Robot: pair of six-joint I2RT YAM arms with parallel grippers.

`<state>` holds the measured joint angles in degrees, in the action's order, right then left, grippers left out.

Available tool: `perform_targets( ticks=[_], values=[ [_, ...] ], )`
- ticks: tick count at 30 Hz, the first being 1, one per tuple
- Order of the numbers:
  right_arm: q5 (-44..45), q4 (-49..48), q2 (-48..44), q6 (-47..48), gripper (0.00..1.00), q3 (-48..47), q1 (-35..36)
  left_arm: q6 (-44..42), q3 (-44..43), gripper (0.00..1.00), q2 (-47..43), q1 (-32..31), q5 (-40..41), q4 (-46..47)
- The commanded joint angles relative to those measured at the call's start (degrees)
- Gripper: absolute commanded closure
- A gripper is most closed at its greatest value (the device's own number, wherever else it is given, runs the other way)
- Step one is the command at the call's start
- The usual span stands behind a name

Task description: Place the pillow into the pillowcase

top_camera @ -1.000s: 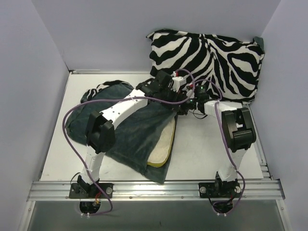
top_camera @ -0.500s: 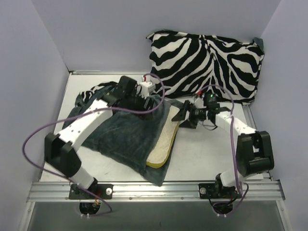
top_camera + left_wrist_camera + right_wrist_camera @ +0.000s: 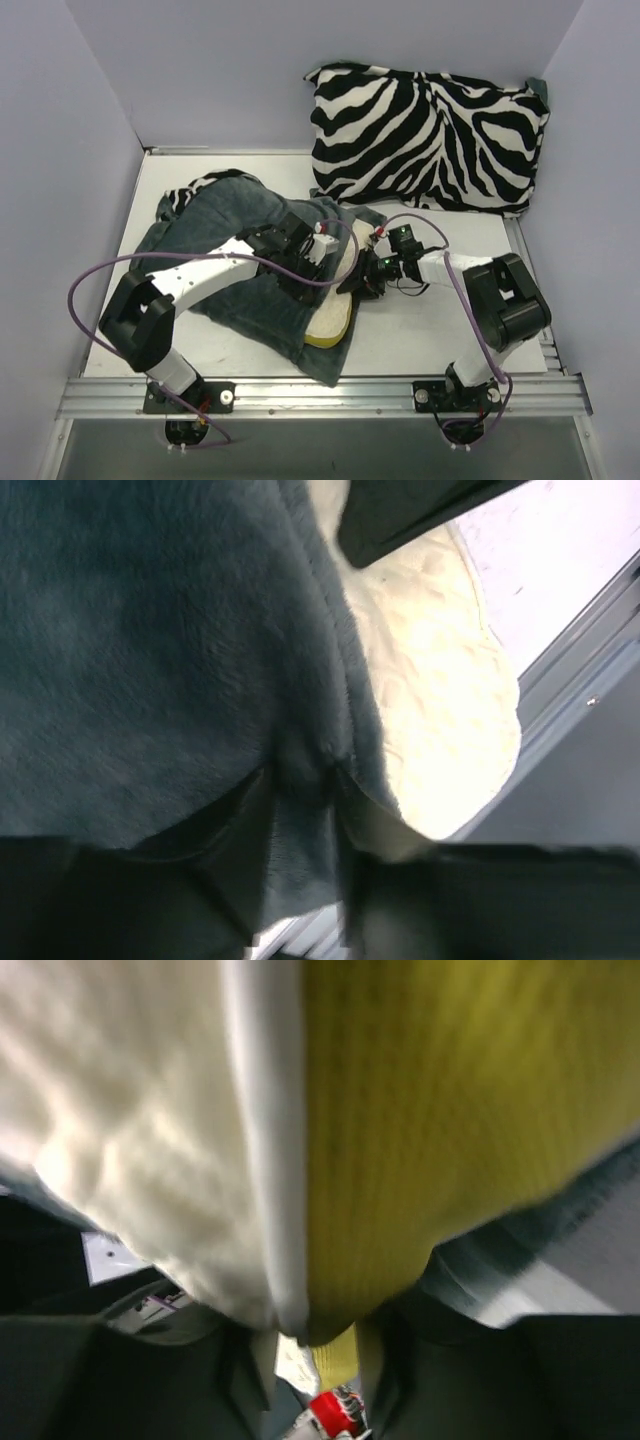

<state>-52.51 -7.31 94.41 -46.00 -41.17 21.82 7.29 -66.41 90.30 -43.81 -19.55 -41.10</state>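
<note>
The pillowcase (image 3: 225,235) lies grey-teal side up on the left of the table, a zebra-print strip showing at its far edge. The cream pillow (image 3: 340,295) sticks out of its right opening, with its olive-yellow edge at the near corner. My left gripper (image 3: 306,274) is shut on the pillowcase's plush edge (image 3: 300,770) beside the pillow (image 3: 440,700). My right gripper (image 3: 360,287) is shut on the pillow's right edge; its wrist view shows the cream face (image 3: 150,1110) and the white piping and yellow side (image 3: 450,1110) running into the jaws (image 3: 305,1335).
A plump zebra cushion (image 3: 430,135) leans against the back wall at the right. Purple-grey walls close the left, back and right. A metal rail (image 3: 320,395) runs along the near edge. Purple cables loop off both arms.
My left gripper has moved from the far side of the pillowcase down to its opening edge. My right gripper has moved left and nearer, onto the pillow's edge.
</note>
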Motion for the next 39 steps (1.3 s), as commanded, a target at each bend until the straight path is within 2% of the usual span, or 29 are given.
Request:
perform_targets(
  ticks=[1, 2, 4, 5, 6, 7, 9, 11, 13, 17, 18, 19, 20, 21, 22, 23, 24, 25, 26, 27, 28, 30, 31, 32, 35, 39],
  values=[
    [-3.29, -11.82, 2.18, -7.68, 0.71, 0.38, 1.64, 0.01, -3.36, 0.68, 1.45, -1.36, -0.13, 4.63],
    [-3.73, -13.85, 3.14, -11.1, 0.78, 0.56, 1.73, -0.52, -4.76, 0.77, 1.8, -1.54, -1.27, 4.63],
    [-4.7, -20.96, 3.85, -15.68, 0.85, 0.82, 1.73, -0.79, -10.88, 1.0, 3.03, -2.24, -7.32, 4.63],
    [-4.62, -23.95, 4.46, -18.14, 0.93, 0.74, 1.73, -0.35, -13.45, 1.0, 3.56, -3.55, -9.95, 4.54],
    [-4.1, -30.68, 4.81, -25.21, 0.97, 0.65, 1.73, 0.26, -17.05, 1.0, 4.26, -4.78, -15.98, 4.63],
    [-3.48, -34.57, 5.43, -29.11, 1.0, 0.3, 1.99, 0.79, -23.52, 1.0, 6.18, -5.92, -18.48, 4.63],
    [-1.9, -45.01, 7.01, -40.16, 1.0, -1.01, 3.13, 2.28, -30.41, 1.0, 8.48, -9.0, -23.93, 4.63],
    [1.51, -48.4, 7.63, -45.04, 1.0, -2.51, 3.66, 3.52, -35.69, 1.0, 10.77, -9.54, -29.12, 4.54],
    [3.55, -52.0, 8.07, -49.18, 1.0, -2.25, 4.1, 4.66, -34.93, 1.0, 10.08, -8.66, -30.97, 4.54],
    [4.35, -50.7, 8.86, -45.34, 1.0, -0.32, 4.54, 3.0, -22.67, 1.0, 4.63, -4.19, -29.23, 3.58],
    [3.3, -47.04, 9.03, -42.8, 1.0, -0.14, 4.89, 1.78, -20.71, 1.0, 3.58, -2.09, -28.62, 2.88],
    [2.68, -43.18, 9.12, -34.68, 1.0, -0.4, 5.68, 0.11, -18.95, 1.0, 1.74, -1.2, -27.13, 1.65],
    [2.07, -35.74, 9.04, -31.29, 0.99, -0.75, 5.77, -4.08, -17.19, 1.0, 0.94, -0.32, -25.99, -1.67],
    [1.54, -33.32, 8.78, -28.47, 0.97, 0.03, 5.86, -6.39, -14.91, 1.0, 0.23, 0.13, -24.58, -3.53],
    [1.45, -31.38, 8.25, -22.53, 0.89, 0.73, 5.95, -8.76, -13.58, 1.0, -1.34, 1.35, -23.18, -5.29],
    [1.71, -24.23, 7.03, -19.95, 0.83, 1.09, 6.04, -11.05, -12.35, 1.0, -2.23, 1.97, -19.68, -7.22],
    [1.1, -22.15, 6.67, -17.14, 0.83, 2.05, 6.12, -11.76, -9.99, 1.0, -3.02, 2.5, -18.17, -7.76],
    [0.49, -21.7, 6.32, -15.28, 0.79, 2.58, 6.04, -12.82, -9.27, 1.0, -4.24, 3.29, -17.2, -8.55],
    [-0.22, -18.39, 5.88, -11.26, 0.7, 2.58, 5.86, -15.09, -8.74, 0.96, -4.6, 3.47, -15.97, -10.47],
    [-1.27, -16.09, 5.52, -9.22, 0.6, 2.06, 5.6, -16.16, -8.56, 0.78, -5.04, 3.47, -15.35, -11.27],
    [-3.02, -13.63, 5.09, -7.02, 0.49, 0.14, 4.9, -16.86, -8.38, 0.7, -6.09, 3.64, -15.08, -11.89],
    [-3.56, -2.13, 2.72, 0.97, 0.48, -2.76, 1.57, -17.66, -8.91, 0.56, -7.41, 4.08, -13.86, -12.6],
    [-4.43, 1.21, 1.93, 3.7, 0.49, -5.47, 0.16, -17.83, -10.74, 0.44, -8.55, 4.35, -13.24, -12.51],
    [-4.7, 6.29, 0.44, 5.64, 0.49, -6.63, -2.98, -18.01, -11.8, 0.41, -8.74, 4.18, -12.01, -12.16],
    [-3.31, 12.04, -3.08, 10.83, 0.51, -9.27, -6.87, -16.35, -16.8, 0.32, -7.52, 3.13, -5.96, -9.8],
    [5.28, 13.47, -4.42, 15.76, 0.52, -11.91, -7.85, -15.64, -21.82, 0.26, 0.46, -1.26, 4.76, -5.67]
  ],
)
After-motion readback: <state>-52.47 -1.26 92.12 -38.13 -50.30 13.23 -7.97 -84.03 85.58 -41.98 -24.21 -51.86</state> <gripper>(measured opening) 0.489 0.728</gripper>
